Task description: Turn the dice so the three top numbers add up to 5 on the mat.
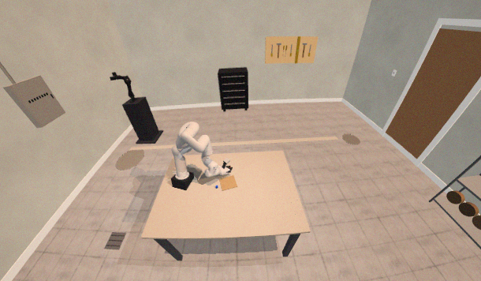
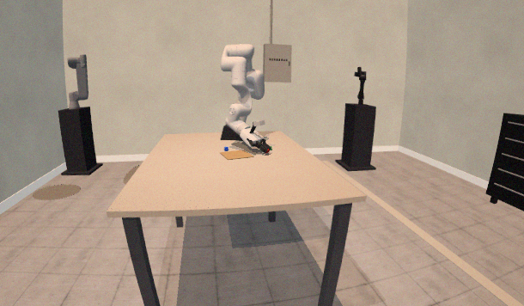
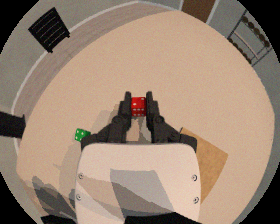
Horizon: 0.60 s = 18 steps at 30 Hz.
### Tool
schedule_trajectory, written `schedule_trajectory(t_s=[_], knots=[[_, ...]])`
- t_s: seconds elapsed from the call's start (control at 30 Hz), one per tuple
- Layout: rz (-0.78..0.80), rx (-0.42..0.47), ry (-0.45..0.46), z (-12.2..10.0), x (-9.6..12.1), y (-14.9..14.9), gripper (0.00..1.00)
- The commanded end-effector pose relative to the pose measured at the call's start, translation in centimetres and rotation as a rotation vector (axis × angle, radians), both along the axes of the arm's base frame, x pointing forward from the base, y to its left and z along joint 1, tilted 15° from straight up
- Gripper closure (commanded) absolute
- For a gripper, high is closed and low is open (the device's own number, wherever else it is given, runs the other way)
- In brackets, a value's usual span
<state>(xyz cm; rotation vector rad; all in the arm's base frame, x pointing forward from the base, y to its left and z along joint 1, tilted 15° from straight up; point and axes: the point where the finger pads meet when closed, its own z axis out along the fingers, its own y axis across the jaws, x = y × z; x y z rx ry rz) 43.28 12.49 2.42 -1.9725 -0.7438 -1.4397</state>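
The jaws (image 1: pixel 229 169) (image 2: pixel 268 149) of a white robot arm (image 1: pixel 181 158) (image 2: pixel 239 77) grip a red die (image 2: pixel 268 150) (image 3: pixel 138 106) low over the bench (image 1: pixel 244 213) (image 2: pixel 231 185) (image 3: pixel 191 75), beside the orange mat (image 1: pixel 229 183) (image 2: pixel 236 155) (image 3: pixel 211 156). A green die (image 2: pixel 271 148) (image 3: pixel 82 134) and a blue die (image 1: pixel 217 187) (image 2: pixel 226 149) lie off it. Released on an edge, the red die could tumble to an unwanted number; a low sweep might knock the green one or ruck the mat.
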Motion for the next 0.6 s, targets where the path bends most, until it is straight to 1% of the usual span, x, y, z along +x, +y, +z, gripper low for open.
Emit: schedule_trajectory(t_s=[0.0, 0.57], knots=[[-0.001, -0.001, -0.002, -0.02, 0.09, -0.03, 0.85], [-0.001, -0.001, -0.002, -0.93, 0.15, 0.21, 0.85]])
